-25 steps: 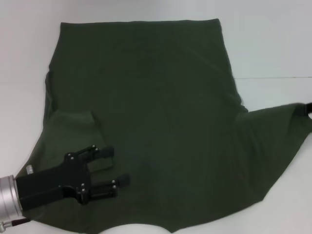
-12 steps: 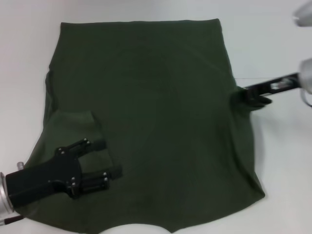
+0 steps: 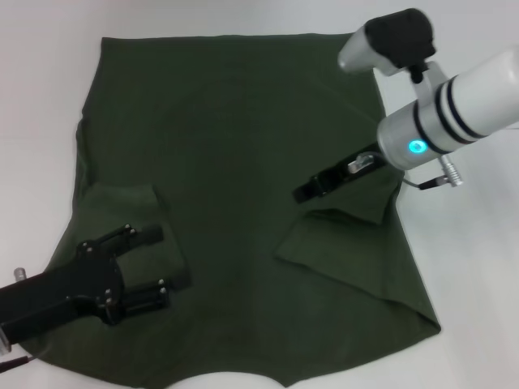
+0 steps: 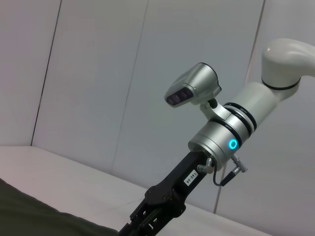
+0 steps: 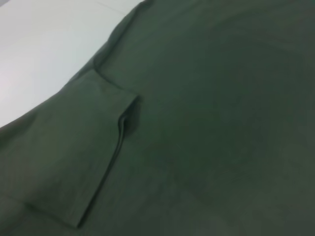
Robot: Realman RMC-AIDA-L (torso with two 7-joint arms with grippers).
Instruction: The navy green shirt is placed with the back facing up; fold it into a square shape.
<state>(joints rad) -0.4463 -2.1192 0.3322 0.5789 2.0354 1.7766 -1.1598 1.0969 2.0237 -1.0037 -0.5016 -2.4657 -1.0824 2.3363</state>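
The navy green shirt [image 3: 235, 138] lies spread on the white table, plain side up. Its left sleeve [image 3: 122, 207] is folded in over the body, and the right wrist view shows that fold [image 5: 74, 162] too. The right sleeve [image 3: 340, 239] is also turned inward and lies as a flap on the body. My right gripper [image 3: 304, 193] hovers just above that flap's upper edge, seen edge-on; it also shows in the left wrist view [image 4: 147, 219]. My left gripper [image 3: 166, 259] stands open over the shirt's lower left, holding nothing.
The white table [image 3: 470, 267] surrounds the shirt on all sides. The bulky right arm [image 3: 446, 121] reaches in over the shirt's upper right corner. A pale wall [image 4: 98, 73] stands behind the table.
My right arm has swung in from the right, bringing the right sleeve over the shirt's body. My left gripper has drawn back toward the lower left, still open.
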